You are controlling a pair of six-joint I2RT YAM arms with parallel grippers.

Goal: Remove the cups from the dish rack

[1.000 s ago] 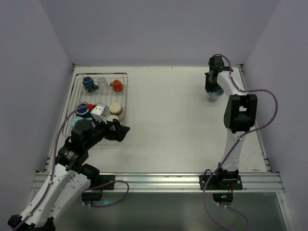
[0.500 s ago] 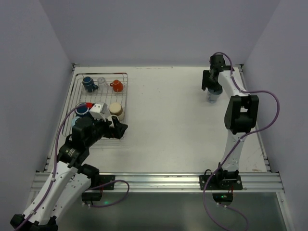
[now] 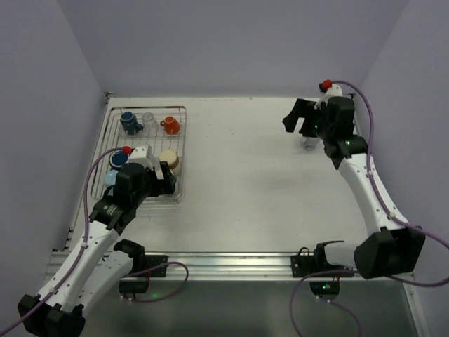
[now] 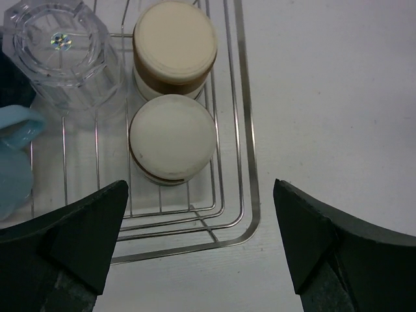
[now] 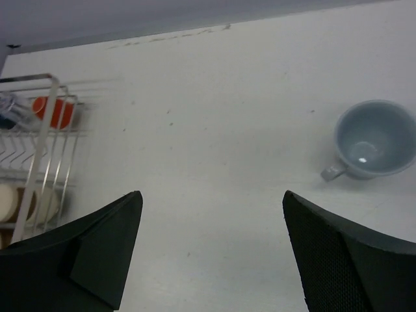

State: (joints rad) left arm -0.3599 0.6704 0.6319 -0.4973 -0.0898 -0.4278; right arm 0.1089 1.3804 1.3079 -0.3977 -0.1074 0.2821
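hanging just over the near right corner of the dish rack (image 4: pixel 97 175), the left fingers (image 4: pixel 78 237) are spread wide open and hold nothing. a white cup (image 4: pixel 172 138) sits upside down right in front of them, a little left of the middle of the gap. a cream cup (image 4: pixel 174 49) with a brown band sits close behind it, upside down too. a clear glass (image 4: pixel 62 49) and a light blue cup (image 4: pixel 12 175) are further left.

the left arm is much nearer to these cups, so i think it goes next: slide a bit left, then come down over the white cup. the cup is round, so any side will do.

the right fingers (image 5: pixel 97 240) are wide open too, with nothing in them. a grey-blue cup (image 5: pixel 374 138) stands the right way up on the worktop (image 5: pixel 214 130), off to their right and well apart from the rack. that one looks done.
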